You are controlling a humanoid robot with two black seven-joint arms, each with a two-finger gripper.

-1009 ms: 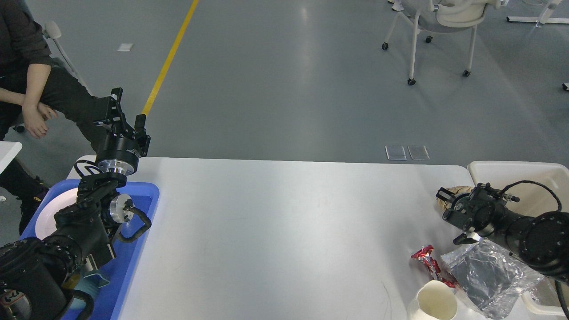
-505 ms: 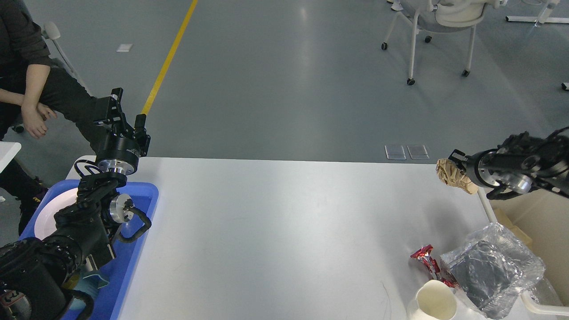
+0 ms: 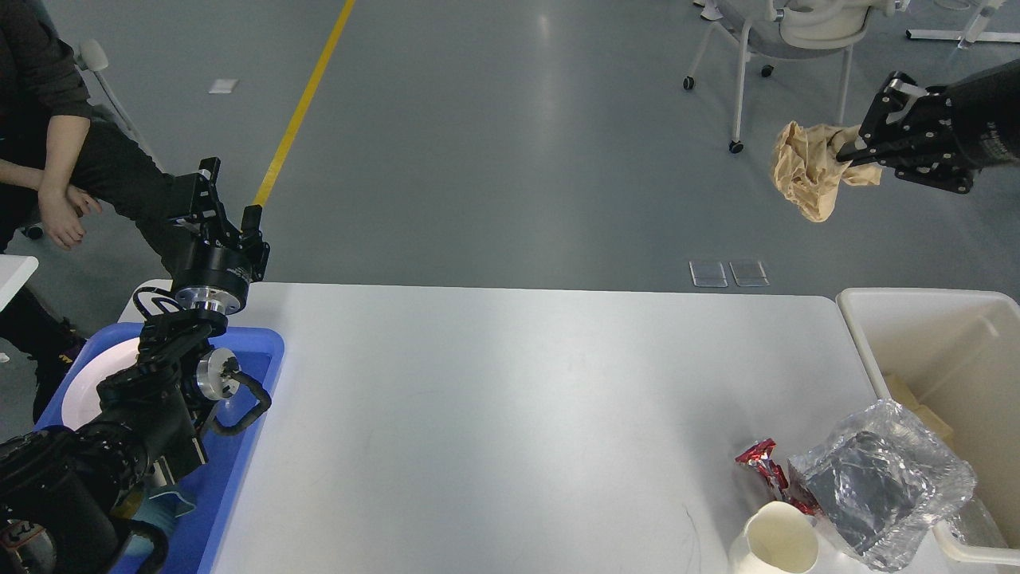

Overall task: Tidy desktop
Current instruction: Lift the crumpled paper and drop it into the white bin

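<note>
The white desktop [image 3: 494,399] fills the middle of the head view. My right gripper [image 3: 851,147] is shut on a crumpled brown paper [image 3: 806,170] and holds it high in the air, beyond the desktop's far right corner. My left gripper [image 3: 227,203] is raised over the far left corner, above the blue tray [image 3: 255,375], with its two fingers apart and nothing between them. A red wrapper [image 3: 761,466], a crinkled clear plastic bag [image 3: 880,482] and a cream pitcher [image 3: 777,542] lie at the front right of the desktop.
A cream bin [image 3: 956,351] stands off the desktop's right edge with some scraps inside. The blue tray holds a white plate [image 3: 88,383]. A seated person [image 3: 56,159] is at the far left. A wheeled chair [image 3: 789,48] stands on the floor beyond.
My right arm has lifted the brown paper from the desktop's right edge, up and away, high above the cream bin's far side. My left arm has not moved.
</note>
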